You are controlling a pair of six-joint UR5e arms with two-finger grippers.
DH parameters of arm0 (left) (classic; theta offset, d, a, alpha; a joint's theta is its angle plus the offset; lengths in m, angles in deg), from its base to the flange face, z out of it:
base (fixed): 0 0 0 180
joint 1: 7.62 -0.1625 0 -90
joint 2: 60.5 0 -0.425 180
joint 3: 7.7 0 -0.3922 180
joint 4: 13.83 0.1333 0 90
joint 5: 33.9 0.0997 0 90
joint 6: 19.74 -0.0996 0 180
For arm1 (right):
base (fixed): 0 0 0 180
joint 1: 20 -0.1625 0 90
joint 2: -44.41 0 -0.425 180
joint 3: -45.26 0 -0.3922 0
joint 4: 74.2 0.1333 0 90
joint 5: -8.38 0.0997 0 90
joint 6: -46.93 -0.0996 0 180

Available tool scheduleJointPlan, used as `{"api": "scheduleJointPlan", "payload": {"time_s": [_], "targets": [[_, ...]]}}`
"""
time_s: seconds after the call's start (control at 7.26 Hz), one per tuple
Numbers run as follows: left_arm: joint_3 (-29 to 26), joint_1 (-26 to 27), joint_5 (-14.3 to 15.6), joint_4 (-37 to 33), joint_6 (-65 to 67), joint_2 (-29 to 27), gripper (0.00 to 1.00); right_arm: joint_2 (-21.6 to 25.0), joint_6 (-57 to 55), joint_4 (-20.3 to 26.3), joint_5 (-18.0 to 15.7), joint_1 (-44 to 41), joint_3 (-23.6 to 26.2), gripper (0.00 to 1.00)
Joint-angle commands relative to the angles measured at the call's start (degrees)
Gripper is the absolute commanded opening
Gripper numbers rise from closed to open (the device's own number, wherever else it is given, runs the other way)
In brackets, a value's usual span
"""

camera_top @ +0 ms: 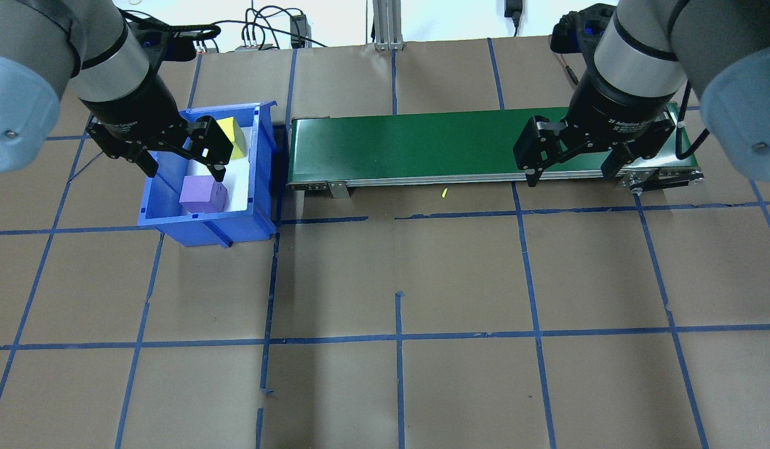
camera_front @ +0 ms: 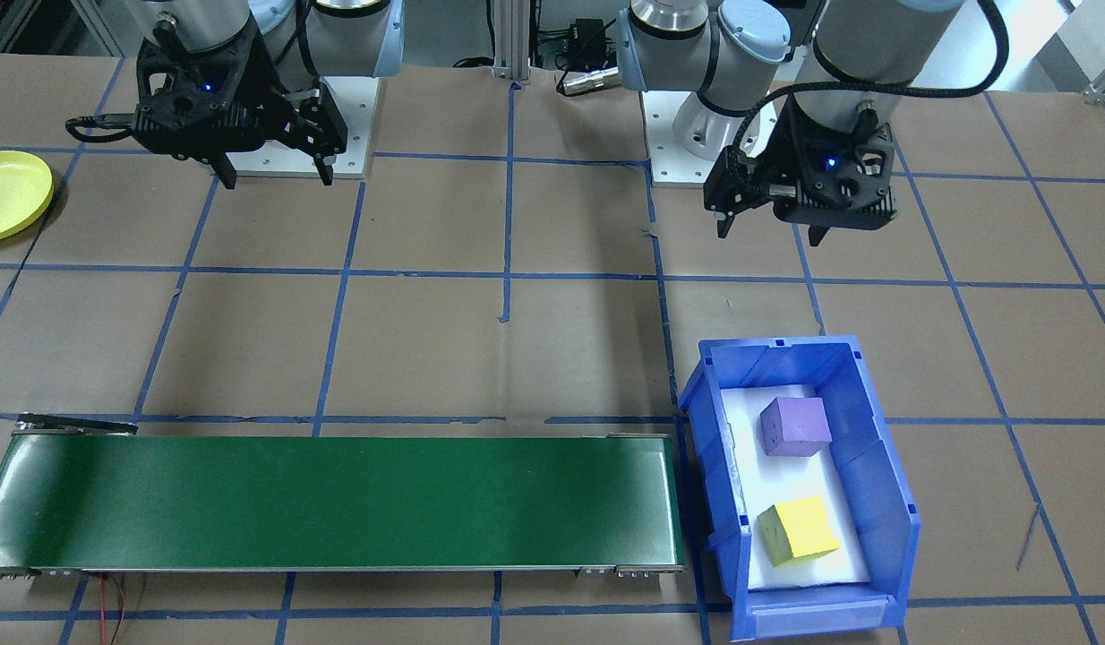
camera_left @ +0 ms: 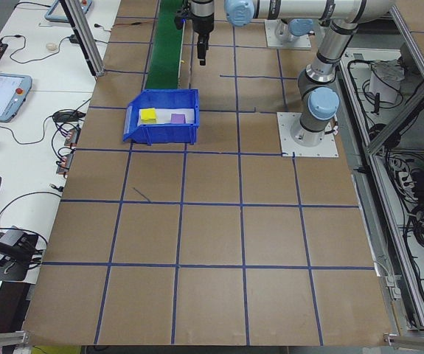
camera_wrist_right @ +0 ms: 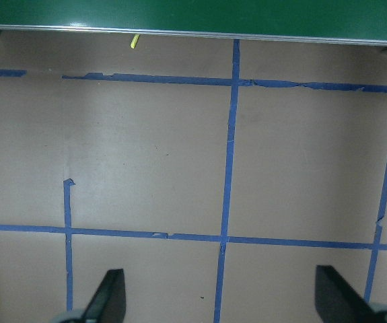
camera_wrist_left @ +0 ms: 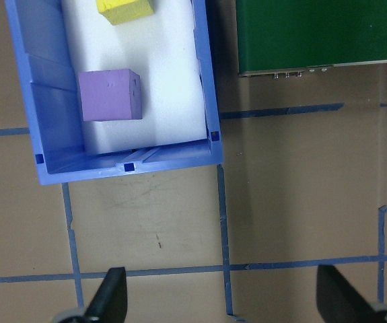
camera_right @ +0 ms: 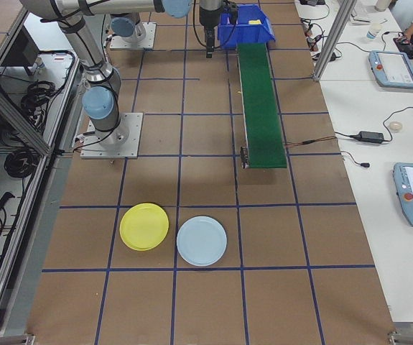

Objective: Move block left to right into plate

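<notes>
Overhead exterior: purple block [camera_top: 202, 194] under left end effector [camera_top: 184, 169]

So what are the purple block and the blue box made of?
The purple block looks like soft foam: matte, with a slightly pitted face and rounded edges. The blue box looks like hard moulded plastic: smooth, faintly shiny walls with ribs and slots. I can't be sure of either from looks alone.
</notes>
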Motion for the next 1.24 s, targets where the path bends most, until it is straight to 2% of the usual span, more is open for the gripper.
{"api": "scheduleJointPlan", "payload": {"time_s": [0.0,0.55,1.1], "targets": [[-0.9,-4.8,-0.5,12.7,-1.9,-11.7,1.00,0.0,0.0,0.0,0.0,0.0,0.0,1.00],[1.4,-7.8,0.0,19.0,-6.5,-20.0,1.00,0.0,-0.3,0.0,0.7,0.0,-0.4,1.00],[4.7,-7.8,-0.1,24.3,-6.4,-22.0,1.00,-0.3,0.0,-0.8,-0.1,0.3,-0.6,1.00]]}}
